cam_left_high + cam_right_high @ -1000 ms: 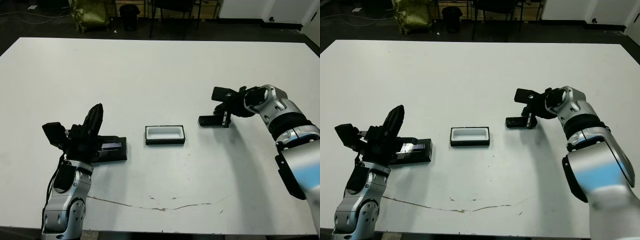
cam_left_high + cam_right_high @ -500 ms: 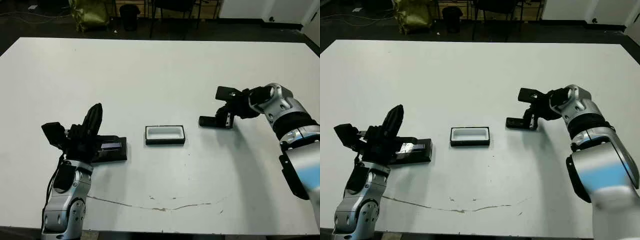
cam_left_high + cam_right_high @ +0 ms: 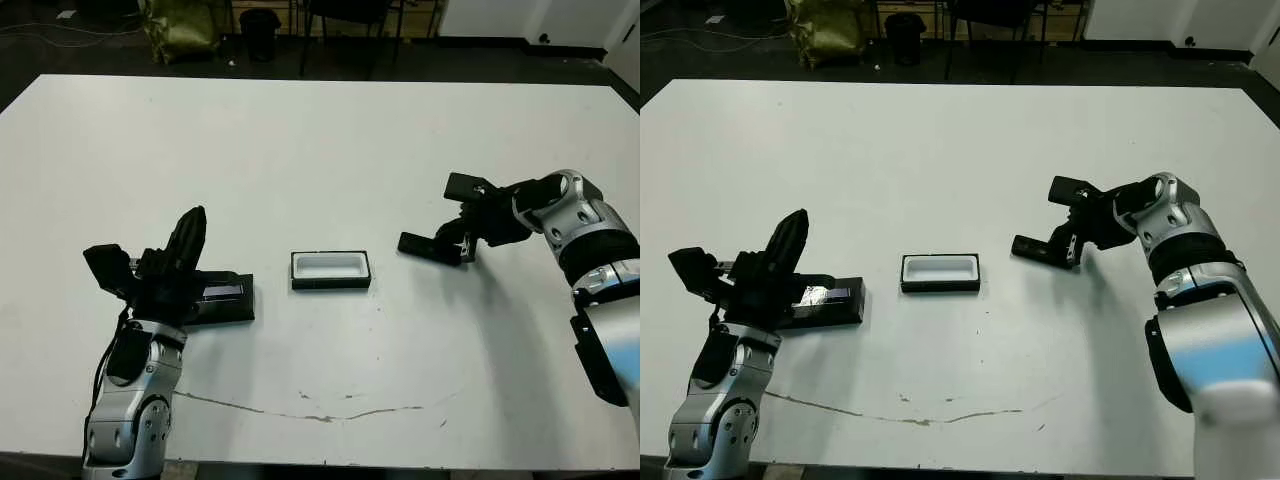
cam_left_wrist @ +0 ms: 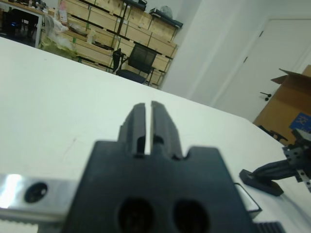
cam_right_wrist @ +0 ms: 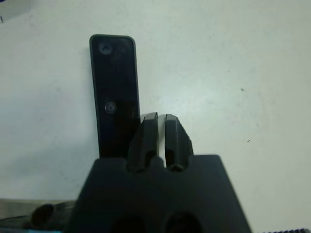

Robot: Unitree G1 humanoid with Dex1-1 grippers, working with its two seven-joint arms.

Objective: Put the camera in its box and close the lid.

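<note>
Head views: The box sits open near the middle of the white table, its white inside showing. The lid lies flat on the table to the box's left, apart from it, with its pale strip facing up. My left gripper rests over the lid's left end, fingers pressed together and pointing away from me. The camera lies on the table to the right of the box, apart from it. My right gripper hangs at the camera's right end, just above the table; these views do not settle whether it touches the camera.

Left wrist view: My left gripper is narrow, only a thin slit between its fingers, and it holds nothing. The camera and my right gripper show at the right edge of the picture.

Right wrist view: My right gripper is narrow, fingers almost together, nothing between them. The camera lies flat just beside the fingers, glossy face up, running alongside them and passing under the gripper's body.
</note>
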